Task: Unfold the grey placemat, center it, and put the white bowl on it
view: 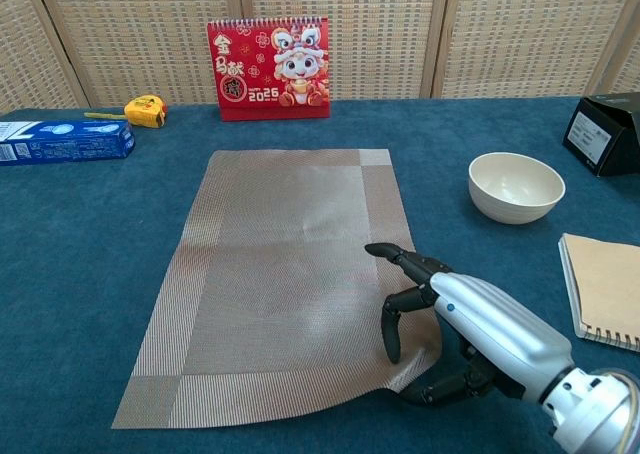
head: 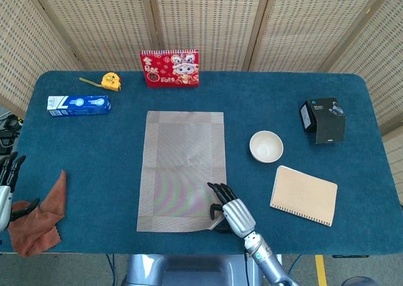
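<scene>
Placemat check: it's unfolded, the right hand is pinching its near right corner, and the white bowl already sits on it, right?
Not quite. The white bowl is still on the table, right of the placemat; the head view shows it. The right hand does pinch the near right corner.

The red desk calendar (view: 268, 69) at the back of the table carries the only clear print — the year "2026" in white beside a cartoon lion, with large gold Chinese characters at its left. The lettering on the blue box (view: 62, 140) is too small to read.
</scene>
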`<state>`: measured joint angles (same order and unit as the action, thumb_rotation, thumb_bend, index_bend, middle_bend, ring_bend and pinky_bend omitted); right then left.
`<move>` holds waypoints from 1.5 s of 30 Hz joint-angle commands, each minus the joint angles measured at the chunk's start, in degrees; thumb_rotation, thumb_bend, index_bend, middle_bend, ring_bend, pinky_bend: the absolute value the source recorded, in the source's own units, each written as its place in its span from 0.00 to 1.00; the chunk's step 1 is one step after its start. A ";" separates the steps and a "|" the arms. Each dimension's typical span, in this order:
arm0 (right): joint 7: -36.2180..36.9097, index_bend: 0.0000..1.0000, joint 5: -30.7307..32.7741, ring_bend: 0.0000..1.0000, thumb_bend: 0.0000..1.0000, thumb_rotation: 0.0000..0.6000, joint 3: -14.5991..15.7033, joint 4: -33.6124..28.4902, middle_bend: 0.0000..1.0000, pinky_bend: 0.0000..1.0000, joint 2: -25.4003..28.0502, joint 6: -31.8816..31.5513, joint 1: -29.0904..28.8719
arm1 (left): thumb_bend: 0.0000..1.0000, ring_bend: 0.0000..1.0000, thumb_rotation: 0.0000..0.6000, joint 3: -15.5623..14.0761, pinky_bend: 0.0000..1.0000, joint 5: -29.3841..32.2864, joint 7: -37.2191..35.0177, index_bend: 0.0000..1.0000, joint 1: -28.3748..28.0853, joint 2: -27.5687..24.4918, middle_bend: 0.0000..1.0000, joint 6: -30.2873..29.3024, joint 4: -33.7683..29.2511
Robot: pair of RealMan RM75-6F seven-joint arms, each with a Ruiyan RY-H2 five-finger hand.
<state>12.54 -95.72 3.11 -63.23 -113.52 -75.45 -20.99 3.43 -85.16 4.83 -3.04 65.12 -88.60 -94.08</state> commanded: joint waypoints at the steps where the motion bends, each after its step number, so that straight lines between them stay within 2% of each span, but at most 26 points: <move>1: 0.11 0.68 0.08 0.00 0.47 1.00 0.00 -0.09 0.09 0.00 0.08 -0.03 0.05 | 0.18 0.00 1.00 -0.02 0.00 0.05 0.04 0.01 -0.04 0.03 0.00 0.13 0.08; 9: 0.25 0.69 0.46 0.00 0.53 1.00 -0.21 -0.96 0.09 0.00 0.81 -0.24 0.23 | 0.18 0.00 1.00 -0.03 0.00 0.02 0.12 0.01 -0.08 0.11 0.00 0.19 0.04; 23: -0.52 0.71 0.85 0.00 0.54 1.00 -1.55 -4.42 0.09 0.00 5.00 -1.92 0.40 | 0.18 0.00 1.00 -0.07 0.00 0.20 0.51 0.01 -0.25 0.33 0.00 0.63 0.17; 38: -1.43 0.72 3.42 0.00 0.55 1.00 -5.46 -8.44 0.10 0.00 14.93 -5.27 1.53 | 0.18 0.00 1.00 0.11 0.00 0.84 1.07 0.01 -0.46 0.61 0.00 1.10 0.29; 45: -0.70 0.72 6.63 0.00 0.54 1.00 -9.82 -12.60 0.10 0.00 22.58 -5.13 0.99 | 0.18 0.00 1.00 0.14 0.00 0.81 1.82 0.01 -0.47 0.85 0.00 0.93 0.19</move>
<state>11.77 -90.21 -5.26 -74.37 -92.86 -80.75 -19.70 3.56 -84.35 6.66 -3.52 65.96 -87.67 -93.88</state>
